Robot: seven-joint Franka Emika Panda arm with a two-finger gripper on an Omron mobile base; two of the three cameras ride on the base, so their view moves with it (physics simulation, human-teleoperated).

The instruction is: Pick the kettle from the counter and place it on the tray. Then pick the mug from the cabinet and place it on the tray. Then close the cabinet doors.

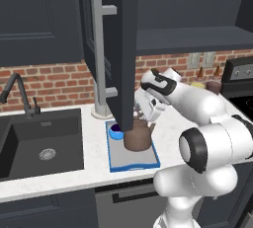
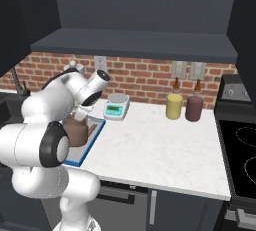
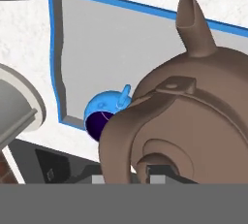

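While the squat brown round kettle (image 3: 193, 121) and small bright blue mug (image 3: 104, 110) sit on the flat grey blue-rimmed tray (image 3: 101, 43) on the white speckled desk (image 2: 165, 145), the hand (image 3: 157, 173) hovers just over the kettle, jaw width unclear.

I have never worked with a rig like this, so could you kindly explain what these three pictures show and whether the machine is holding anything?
It is a white robot arm in a simulated kitchen. Two pictures come from cameras behind the arm, left and right; the third looks along its gripper. On the counter lies a grey tray with a blue rim, carrying the brown kettle and the small blue mug. A scale and two canisters stand by the brick wall. A cabinet door hangs open. The gripper hovers close over the kettle; whether it grips anything I cannot tell.
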